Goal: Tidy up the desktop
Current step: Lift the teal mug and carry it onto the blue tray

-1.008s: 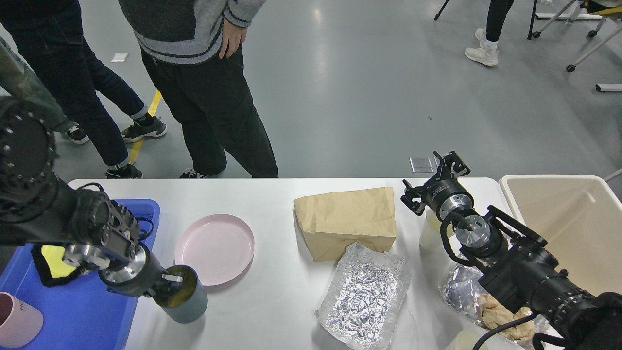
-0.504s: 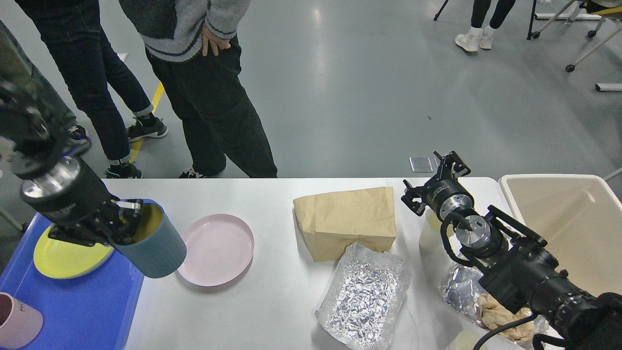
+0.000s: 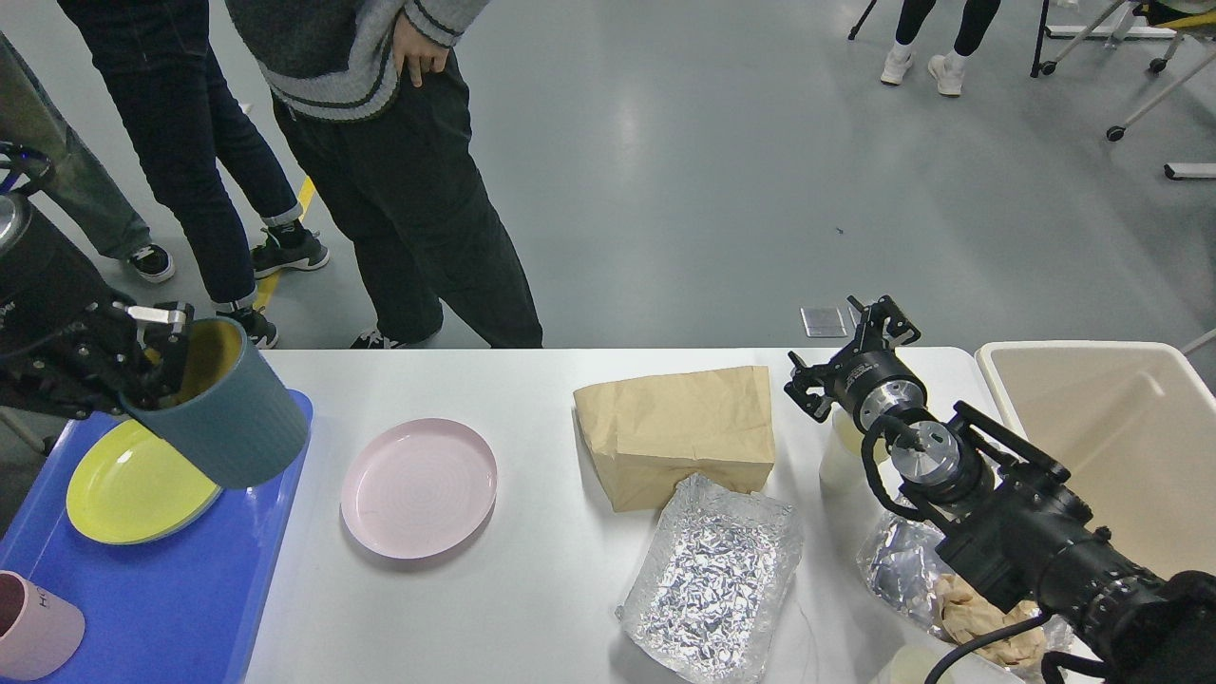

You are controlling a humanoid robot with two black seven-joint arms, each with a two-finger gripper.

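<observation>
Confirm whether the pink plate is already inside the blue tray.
No. The pink plate lies on the bare white desktop, to the right of the blue tray, which holds a yellow plate.

The pink cup [image 3: 33, 638] is cut off by the left and bottom edges. The blue tray [image 3: 171, 608] runs out past the lower left corner, and the counter [image 3: 532, 608] past the bottom. The bin [image 3: 1102, 418] is cropped at the right. The right arm hides part of the white cup [image 3: 841, 456] and the foil bag [image 3: 902, 570]. The bystanders show only from the chest down.
</observation>
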